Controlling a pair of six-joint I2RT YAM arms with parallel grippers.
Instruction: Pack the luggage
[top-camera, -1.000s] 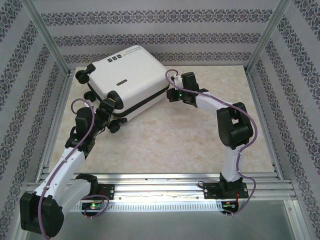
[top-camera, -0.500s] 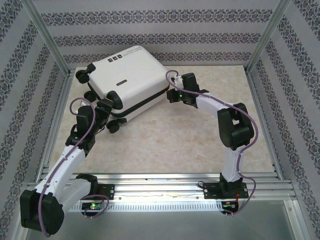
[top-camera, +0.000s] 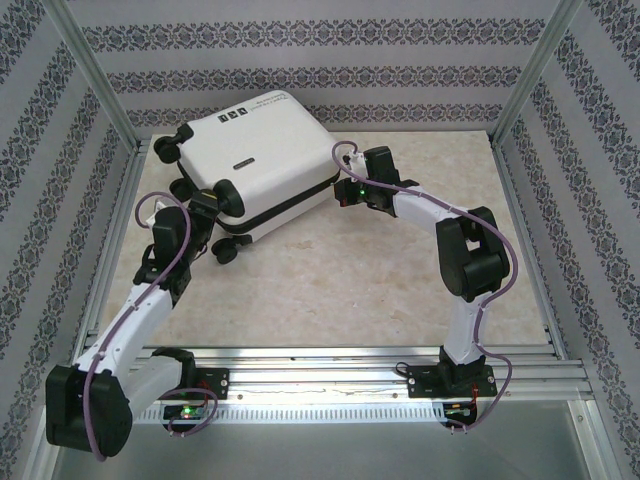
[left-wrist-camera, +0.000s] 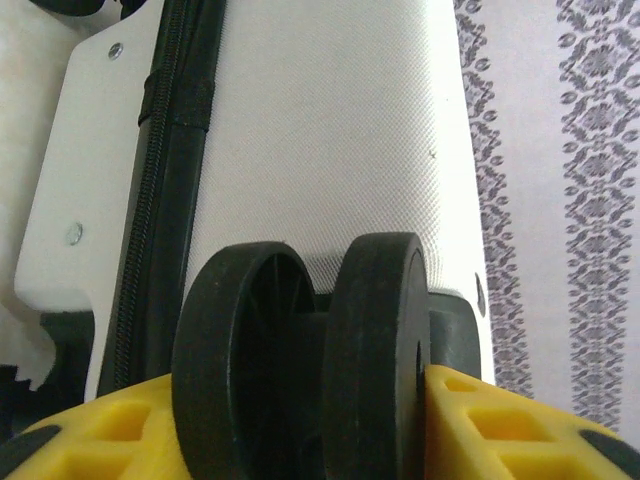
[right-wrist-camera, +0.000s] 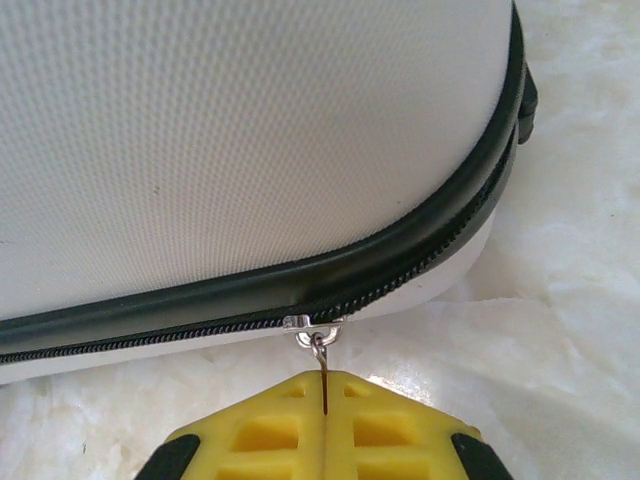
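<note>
marble tabletop (top-camera: 380, 280) bears the closed luggage (top-camera: 255, 160); right gripper (right-wrist-camera: 325, 385) pinches tight on its zipper pull (right-wrist-camera: 318, 340), zipping likely unfinished; left gripper (left-wrist-camera: 300, 420) half-open around a wheel (left-wrist-camera: 370, 350), grip unclear.

luggage (top-camera: 262, 150) shifted slightly farther back, left fingers (left-wrist-camera: 500, 425) drawn in against a caster wheel (left-wrist-camera: 375, 350)

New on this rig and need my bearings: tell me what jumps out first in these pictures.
The white luggage lies closed at the far left of the table, the biggest thing there. The right gripper is shut on its small metal zipper pull at the case's right end. The left gripper brackets a black twin caster wheel at the case's near-left corner.
</note>
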